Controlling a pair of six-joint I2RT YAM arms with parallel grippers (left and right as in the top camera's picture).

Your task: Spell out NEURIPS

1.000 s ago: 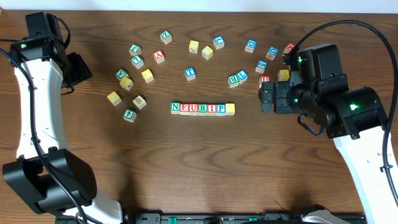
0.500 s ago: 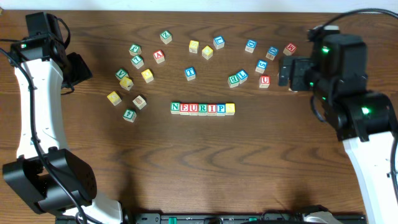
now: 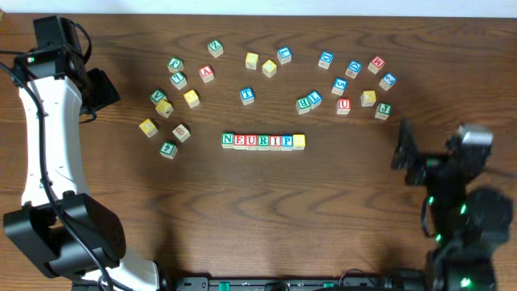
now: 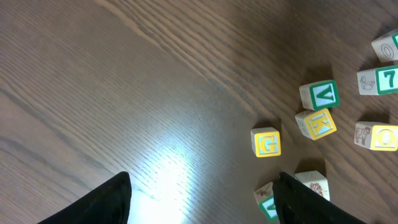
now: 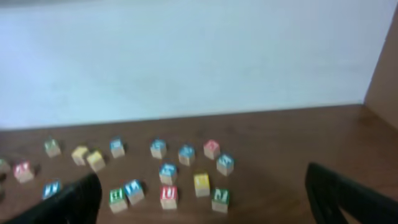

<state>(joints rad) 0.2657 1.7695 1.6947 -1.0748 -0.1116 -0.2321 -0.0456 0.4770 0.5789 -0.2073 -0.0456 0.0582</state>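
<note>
NEURIPS [image 3: 263, 141], seven small wooden letter cubes in a row, lies central on the brown table [image 3: 323, 210]. We see left gripper [image 4: 202, 202] and right gripper [image 5: 202, 199] spread open, empty; the right has pulled back.

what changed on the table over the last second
The right gripper pulled back from over the loose blocks at the upper right toward the near edge of the table. It is open and took hold of nothing. Blocks it had covered now show. The NEURIP row with its yellow end cube, the other blocks and the left arm stayed put.
</note>
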